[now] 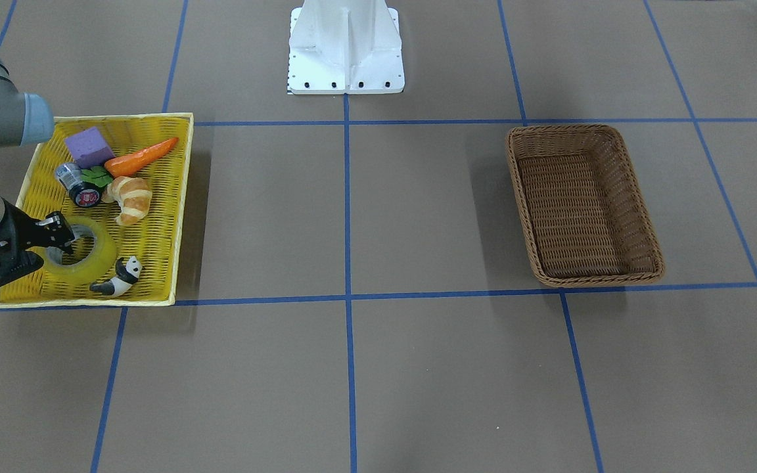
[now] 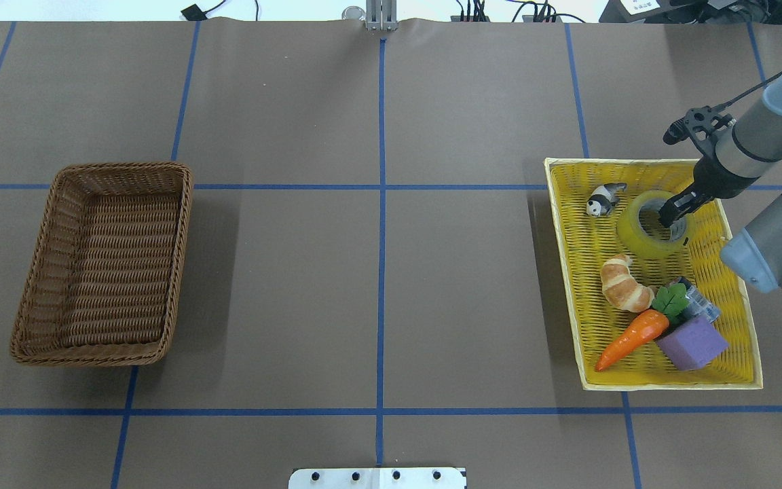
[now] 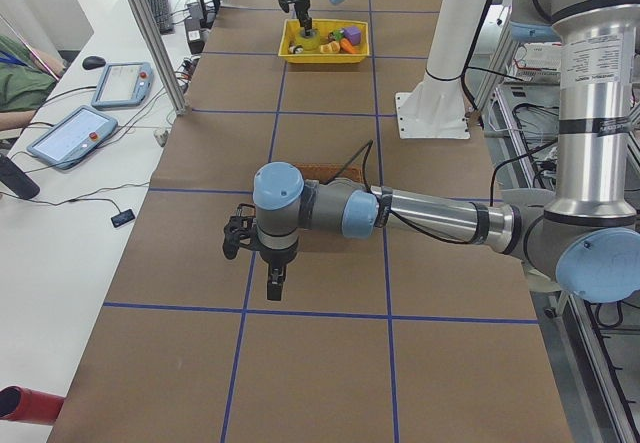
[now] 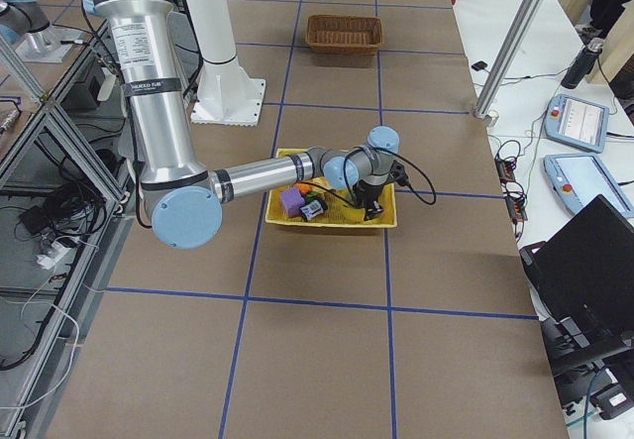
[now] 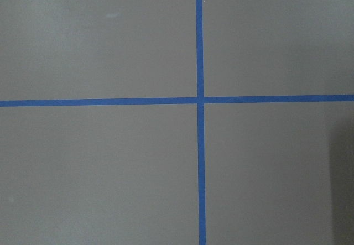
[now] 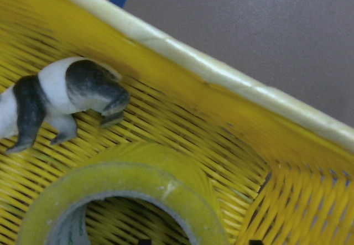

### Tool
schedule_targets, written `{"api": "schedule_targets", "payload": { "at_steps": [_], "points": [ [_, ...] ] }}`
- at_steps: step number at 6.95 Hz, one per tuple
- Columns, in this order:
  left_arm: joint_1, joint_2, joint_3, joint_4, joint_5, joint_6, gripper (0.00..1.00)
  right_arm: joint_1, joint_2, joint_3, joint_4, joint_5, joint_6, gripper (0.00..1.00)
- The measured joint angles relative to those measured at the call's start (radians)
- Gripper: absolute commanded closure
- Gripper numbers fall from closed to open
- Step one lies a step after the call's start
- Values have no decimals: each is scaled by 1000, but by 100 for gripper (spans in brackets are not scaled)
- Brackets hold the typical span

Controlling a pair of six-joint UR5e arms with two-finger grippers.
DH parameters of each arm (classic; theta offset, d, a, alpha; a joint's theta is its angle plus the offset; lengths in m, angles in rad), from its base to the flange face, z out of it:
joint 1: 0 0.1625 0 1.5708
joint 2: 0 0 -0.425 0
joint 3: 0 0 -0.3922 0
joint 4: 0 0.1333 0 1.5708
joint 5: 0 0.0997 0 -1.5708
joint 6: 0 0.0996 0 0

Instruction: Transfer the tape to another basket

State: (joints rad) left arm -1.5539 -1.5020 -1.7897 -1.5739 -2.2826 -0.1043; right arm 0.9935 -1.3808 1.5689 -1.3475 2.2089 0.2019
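On the robot's right side, you find the tape (image 2: 632,231) lying flat in the yellow tray (image 2: 588,272), at the end away from the base and just beside the panda figure (image 2: 605,199). It is a wide roll, translucent and yellowish, with a grey-white core, and it is bigger than the croissant (image 2: 625,285). You see the right hand (image 2: 669,216) lowered onto it, fingers still wide apart. One tip is inside the core and one outside the wall, with a gap showing on both sides. The basket (image 2: 102,166) sits well apart on the tabletop (image 2: 377,272). The left hand (image 3: 274,285) hangs over the tabletop; you cannot tell its spread.
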Motion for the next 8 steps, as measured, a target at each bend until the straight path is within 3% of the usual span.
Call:
{"api": "schedule_targets", "payload": {
  "at_steps": [3, 5, 7, 8],
  "points": [
    [0, -1, -2, 1, 0, -2, 2, 25, 0, 37, 0, 14, -28, 100],
    [0, -15, -8, 2, 1, -3, 2, 101, -7, 143, -2, 105, 8, 100],
    [0, -55, -7, -12, 0, -8, 2, 136, 37, 221, 60, 167, 233, 100],
    [0, -73, -5, -72, -1, -53, 2, 128, 76, 232, 151, 171, 422, 100]
  ]
}}
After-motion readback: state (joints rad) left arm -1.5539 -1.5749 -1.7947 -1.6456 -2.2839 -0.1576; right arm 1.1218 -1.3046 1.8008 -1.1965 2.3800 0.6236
